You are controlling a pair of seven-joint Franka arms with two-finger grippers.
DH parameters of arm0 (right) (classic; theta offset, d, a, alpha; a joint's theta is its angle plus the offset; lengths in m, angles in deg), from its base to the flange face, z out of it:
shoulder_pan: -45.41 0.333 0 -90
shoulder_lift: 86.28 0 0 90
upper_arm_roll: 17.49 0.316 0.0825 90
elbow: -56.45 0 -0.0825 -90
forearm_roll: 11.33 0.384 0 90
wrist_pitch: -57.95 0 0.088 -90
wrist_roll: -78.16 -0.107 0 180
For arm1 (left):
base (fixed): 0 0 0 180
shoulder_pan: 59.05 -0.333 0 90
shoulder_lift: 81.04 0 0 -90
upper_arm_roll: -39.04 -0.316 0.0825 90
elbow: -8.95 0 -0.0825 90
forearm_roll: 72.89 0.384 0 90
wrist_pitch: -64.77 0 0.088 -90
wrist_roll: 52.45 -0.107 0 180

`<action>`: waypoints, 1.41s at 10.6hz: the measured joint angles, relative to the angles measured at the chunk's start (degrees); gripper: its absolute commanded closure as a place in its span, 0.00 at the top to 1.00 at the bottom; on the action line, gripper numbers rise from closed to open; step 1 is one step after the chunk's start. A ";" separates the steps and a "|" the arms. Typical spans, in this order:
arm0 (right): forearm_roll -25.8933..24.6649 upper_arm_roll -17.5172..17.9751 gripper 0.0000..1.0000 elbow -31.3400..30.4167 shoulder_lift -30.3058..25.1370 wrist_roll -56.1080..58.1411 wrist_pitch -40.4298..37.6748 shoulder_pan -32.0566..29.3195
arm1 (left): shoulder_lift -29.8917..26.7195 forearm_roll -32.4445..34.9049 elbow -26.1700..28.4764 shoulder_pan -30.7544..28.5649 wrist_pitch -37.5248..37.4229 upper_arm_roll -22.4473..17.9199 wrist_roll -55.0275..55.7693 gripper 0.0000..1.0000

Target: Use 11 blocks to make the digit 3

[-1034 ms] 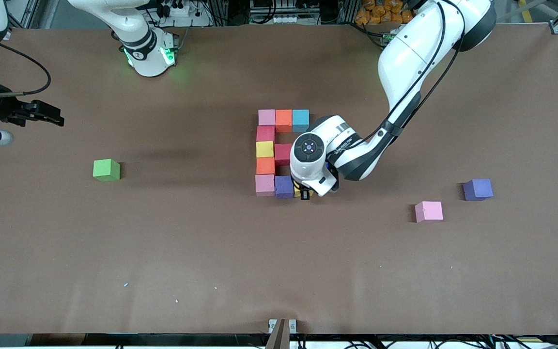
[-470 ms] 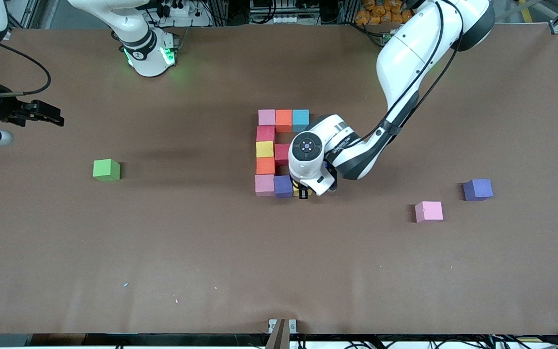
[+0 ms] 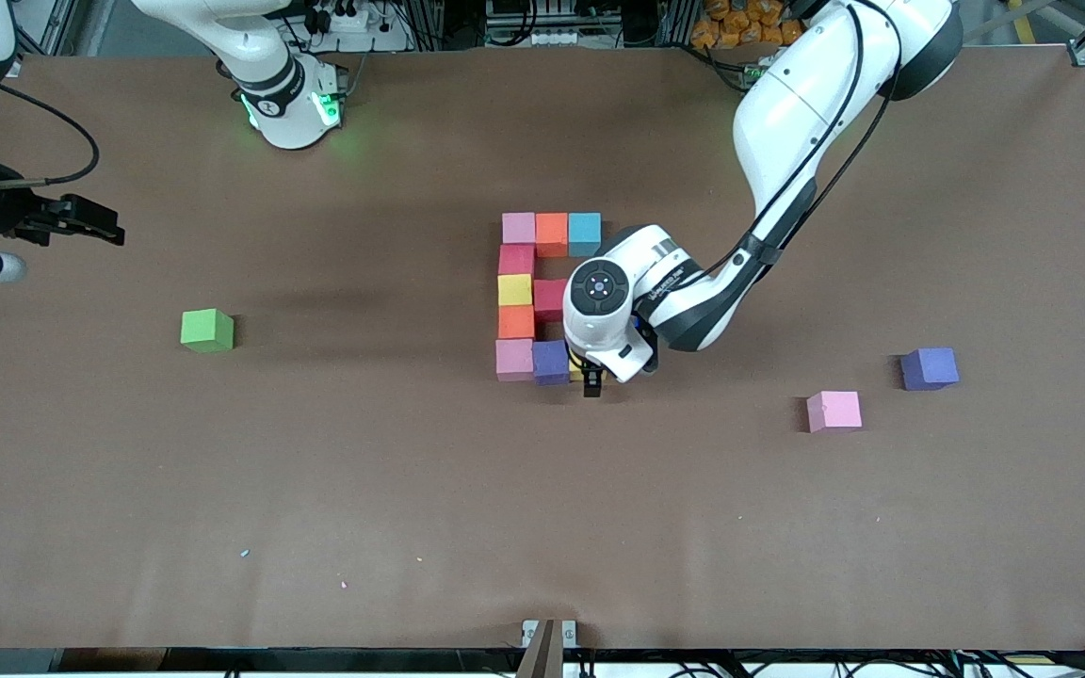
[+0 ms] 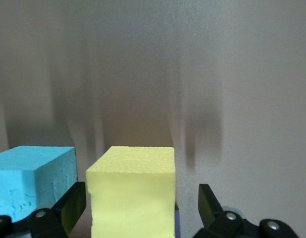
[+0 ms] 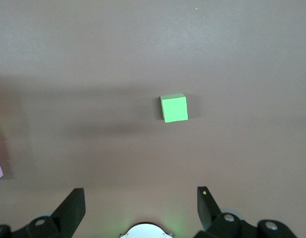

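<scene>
The blocks form a figure mid-table: a pink (image 3: 518, 227), orange (image 3: 551, 234) and light blue (image 3: 584, 233) row, then a column of dark red (image 3: 516, 259), yellow (image 3: 514, 289), orange (image 3: 515, 322) and pink (image 3: 514, 360). A second dark red block (image 3: 550, 299) sits beside the column. A purple block (image 3: 551, 362) continues the nearest row. My left gripper (image 3: 591, 375) is low at that row's end, open around a yellow block (image 4: 130, 193) that stands on the table beside the purple one. My right gripper (image 5: 140, 208) waits open and empty, high over the right arm's end.
A loose pink block (image 3: 833, 411) and a loose purple block (image 3: 929, 367) lie toward the left arm's end. A single green cube (image 3: 207, 330) sits toward the right arm's end, also below the right gripper as the green cube (image 5: 174, 107).
My left gripper has opened and let go of the yellow block at the end of the nearest row. The right arm has not moved.
</scene>
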 measured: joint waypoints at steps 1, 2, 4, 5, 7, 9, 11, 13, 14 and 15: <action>0.00 0.00 1.00 0.00 0.00 0.00 0.00 0.00 | -0.10 0.00 -0.52 -0.02 0.00 0.00 0.00 1.00; 0.00 0.00 1.00 0.00 0.00 0.00 0.00 0.00 | -0.49 0.00 -1.01 -0.07 -0.01 0.06 -0.02 1.00; 0.00 0.00 1.00 0.00 0.01 0.00 0.00 0.00 | -2.45 0.00 -1.65 -0.14 -2.05 0.26 -0.05 1.00; 0.00 0.00 1.00 -0.01 0.01 0.00 0.00 0.00 | -3.77 0.00 -1.79 -0.12 -3.55 0.39 -0.06 1.00; 0.00 0.00 1.00 -0.01 0.02 0.00 0.00 0.01 | -6.65 0.00 -1.86 -0.11 -5.67 0.50 -0.07 1.00; 0.00 0.01 1.00 0.00 0.02 0.00 0.00 0.01 | -9.20 0.00 -1.92 -0.11 -7.91 0.54 -1.55 1.00; 0.00 0.01 1.00 -0.01 0.03 0.00 0.00 0.01 | -11.83 -0.02 -1.99 -0.17 -10.79 0.56 -4.17 1.00; -0.01 0.01 1.00 -0.01 0.03 0.00 0.00 0.01 | -14.61 -1.78 -2.02 -0.41 -13.00 0.44 -8.71 1.00; -0.01 0.01 1.00 -0.01 0.04 0.00 0.00 0.01 | -15.78 -2.28 -2.01 -0.84 -13.48 0.29 -10.76 1.00; -0.02 0.01 1.00 -0.01 0.04 0.00 0.00 0.01 | -16.72 -2.32 -2.01 -1.41 -13.93 0.22 -12.40 1.00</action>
